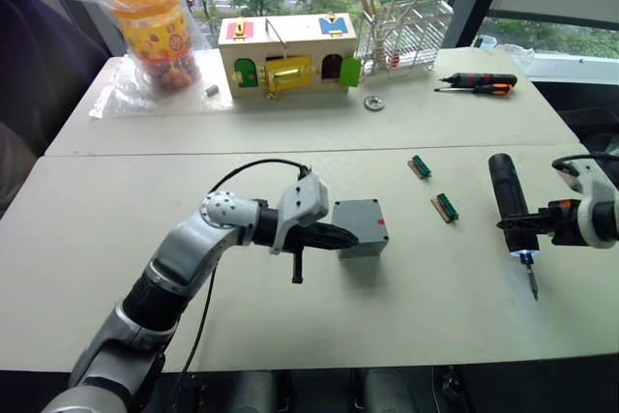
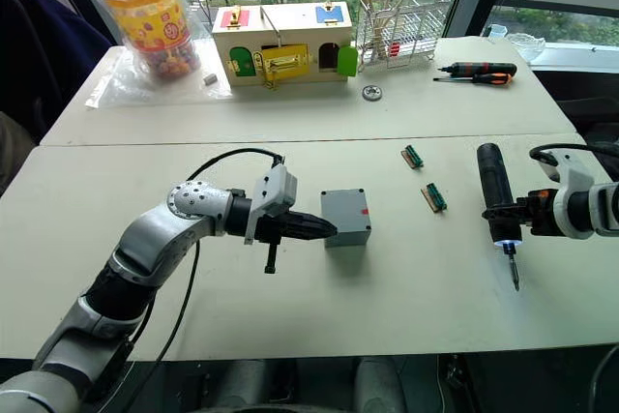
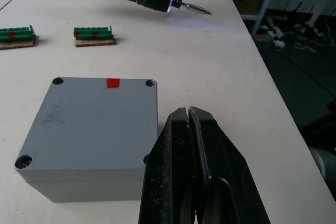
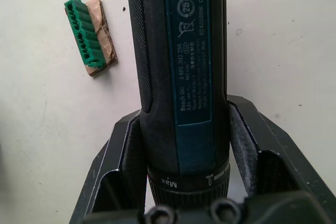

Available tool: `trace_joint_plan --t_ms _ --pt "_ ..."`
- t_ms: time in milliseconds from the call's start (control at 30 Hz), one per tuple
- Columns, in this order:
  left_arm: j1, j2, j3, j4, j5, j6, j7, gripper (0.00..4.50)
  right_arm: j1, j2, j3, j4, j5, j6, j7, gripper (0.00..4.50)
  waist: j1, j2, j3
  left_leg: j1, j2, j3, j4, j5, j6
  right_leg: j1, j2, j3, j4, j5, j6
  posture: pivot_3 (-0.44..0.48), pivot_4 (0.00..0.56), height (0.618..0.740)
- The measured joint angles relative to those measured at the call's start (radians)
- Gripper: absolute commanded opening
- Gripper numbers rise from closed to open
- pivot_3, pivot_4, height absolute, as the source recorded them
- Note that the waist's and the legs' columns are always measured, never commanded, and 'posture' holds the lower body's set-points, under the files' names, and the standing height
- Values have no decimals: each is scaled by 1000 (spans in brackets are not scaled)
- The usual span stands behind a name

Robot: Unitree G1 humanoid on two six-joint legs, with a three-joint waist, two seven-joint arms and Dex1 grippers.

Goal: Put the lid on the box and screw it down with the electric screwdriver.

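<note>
Grey box (image 1: 360,227) sits just beside closed left hand (image 1: 345,236).

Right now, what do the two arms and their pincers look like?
The left arm is silver-grey metal with black joint bands and a round silver elbow, a black cable looping to a light grey wrist housing. Its left pincer has two black tapered fingers. The right arm shows a white-grey wrist with a black cable; the right pincer has broad black fingers.

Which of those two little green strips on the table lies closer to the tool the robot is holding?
The green strip nearer the robot, just beside the electric screwdriver held in the right gripper. The other strip lies farther back, toward the wooden box.
</note>
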Motion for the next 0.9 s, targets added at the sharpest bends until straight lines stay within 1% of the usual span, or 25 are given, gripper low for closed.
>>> trace_joint_plan --t_ms 200,267,300,333,367,400,433,600,667,733,767,833,900 --pt "9 0 6 1 -2 2 22 0 -60 34 74 112 -106 -63 73 1786 -1 0 0 0 0 0 0 0 0 0 0 0 0 0 0 0 150 708" --pt "8 0 12 19 -2 0 31 0 -83 48 87 140 -137 -77 96 2804 -2 0 0 0 0 0 0 0 0 0 0 0 0 0 0 0 150 708" --pt "8 0 15 26 -2 0 36 0 -91 53 89 150 -148 -84 105 3041 -2 0 0 0 0 0 0 0 0 0 0 0 0 0 0 0 150 708" --pt "8 1 20 30 -3 0 41 0 -96 54 90 155 -160 -93 114 3427 -2 0 0 0 0 0 0 0 -1 0 0 0 0 0 0 0 150 708" --pt "8 1 28 32 -4 0 46 0 -101 54 90 157 -174 -103 122 3938 -1 0 0 0 0 0 0 0 -1 0 0 0 0 0 0 0 150 708" --pt "8 -1 38 38 -4 0 54 0 -104 54 90 157 -185 -111 127 4308 0 0 0 0 0 0 0 0 -1 1 0 -1 0 0 0 0 150 708" --pt "6 -9 55 51 -3 0 72 0 -105 55 90 158 -202 -125 130 4462 0 0 0 0 0 0 1 0 -1 1 0 -1 0 0 0 0 150 708" --pt "-14 -59 137 112 -8 12 175 0 -104 75 81 175 -269 -226 120 4462 -1 0 0 0 0 0 1 0 -1 1 0 -1 0 0 0 0 150 708" --pt "-11 -56 192 106 -42 50 203 0 -101 79 36 172 -283 -294 99 4462 -2 0 0 0 0 0 0 0 -1 1 0 -1 0 0 0 0 150 708" --pt "6 -19 260 88 -75 97 221 0 -91 82 -63 129 -270 -354 86 4462 -4 0 0 1 1 0 -1 1 -2 1 1 -1 0 0 0 0 150 708" --pt "29 -2 298 63 -100 127 229 0 -54 98 -154 65 -248 -391 80 4462 -4 0 0 1 1 0 -2 1 -2 0 1 -1 0 0 0 0 150 708" --pt "100 30 369 12 -159 195 246 0 58 183 -342 -113 -174 -482 78 4462 -5 -2 1 2 2 -2 -4 1 -3 3 2 -3 0 0 0 0 150 708" --pt "162 55 405 -33 -202 250 260 0 176 266 -435 -269 -118 -528 79 4462 1 -3 1 2 2 -2 -2 1 -3 3 2 -3 0 0 0 0 150 708"
